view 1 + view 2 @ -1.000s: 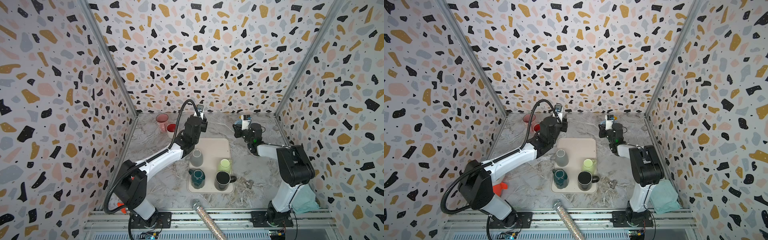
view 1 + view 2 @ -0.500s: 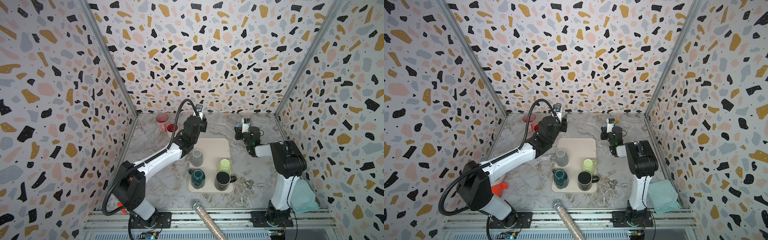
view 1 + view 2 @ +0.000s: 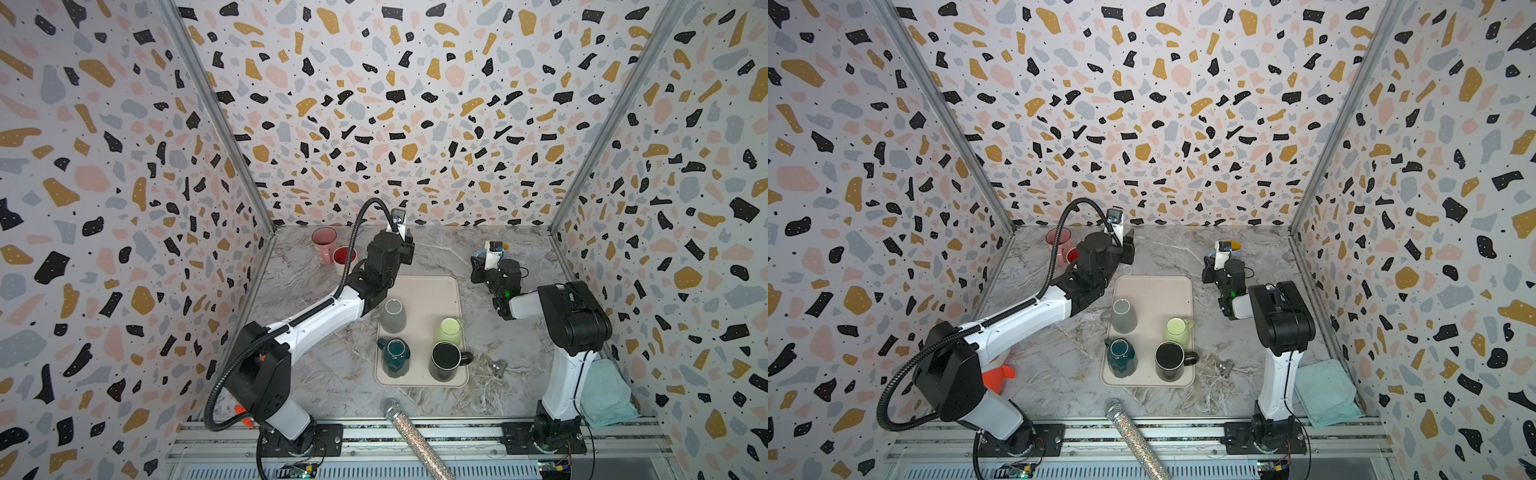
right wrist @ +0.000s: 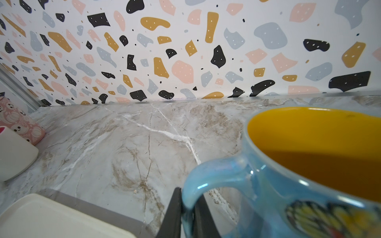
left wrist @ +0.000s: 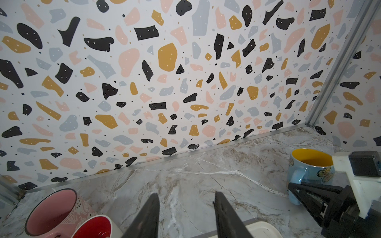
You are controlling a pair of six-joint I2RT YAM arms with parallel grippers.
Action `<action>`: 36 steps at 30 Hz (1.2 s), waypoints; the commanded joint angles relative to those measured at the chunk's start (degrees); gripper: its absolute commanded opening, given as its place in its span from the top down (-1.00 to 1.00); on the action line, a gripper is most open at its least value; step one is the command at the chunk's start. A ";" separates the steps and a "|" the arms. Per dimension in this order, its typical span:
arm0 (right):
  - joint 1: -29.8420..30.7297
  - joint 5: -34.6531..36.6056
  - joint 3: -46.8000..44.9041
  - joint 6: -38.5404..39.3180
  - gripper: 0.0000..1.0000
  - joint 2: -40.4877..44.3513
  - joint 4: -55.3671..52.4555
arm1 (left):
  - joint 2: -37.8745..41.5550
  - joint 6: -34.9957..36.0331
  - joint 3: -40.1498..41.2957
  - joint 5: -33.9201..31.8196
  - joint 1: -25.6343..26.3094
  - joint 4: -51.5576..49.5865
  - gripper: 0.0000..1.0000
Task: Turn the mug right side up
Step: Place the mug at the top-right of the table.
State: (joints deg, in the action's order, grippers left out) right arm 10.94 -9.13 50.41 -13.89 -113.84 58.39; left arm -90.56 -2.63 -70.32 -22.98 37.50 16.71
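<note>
The mug (image 4: 309, 164) is light blue with a butterfly print and a yellow inside. It stands mouth up at the back right of the marble table, shown in both top views (image 3: 498, 246) (image 3: 1234, 246) and in the left wrist view (image 5: 309, 171). My right gripper (image 4: 188, 191) is shut on its handle (image 4: 216, 171), pinching the loop from the side. My left gripper (image 5: 186, 195) hangs open and empty above bare table near the back left, in both top views (image 3: 406, 251) (image 3: 1128, 251).
A cream tray (image 3: 432, 291) in the middle carries a grey mug (image 3: 392, 316), a light green mug (image 3: 450, 330), a teal mug (image 3: 394, 355) and a black mug (image 3: 444, 359). A pink mug (image 3: 324, 243) and a red-lined mug (image 3: 344, 257) stand back left. A glittery cylinder (image 3: 409, 432) and a teal cloth (image 3: 606, 395) lie at the front.
The right arm's elbow has drawn in and its wrist has settled slightly while still gripping the mug's handle. The left arm has shifted only a little.
</note>
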 commanded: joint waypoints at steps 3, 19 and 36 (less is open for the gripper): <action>0.30 1.69 0.13 0.81 1.00 1.29 8.14 | 2.28 -0.29 0.18 0.04 -0.41 1.47 0.13; 1.45 3.37 -2.86 -0.88 0.67 1.60 8.75 | 3.63 -0.01 1.62 -0.22 -0.45 1.83 0.13; 3.66 6.26 -7.96 -2.16 0.28 6.82 7.21 | 6.78 -0.05 4.98 -0.67 -0.41 2.67 0.13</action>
State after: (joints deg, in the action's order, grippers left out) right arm 14.15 -4.21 43.29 -15.33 -111.31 64.71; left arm -85.45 -2.63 -66.32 -23.03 37.50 16.84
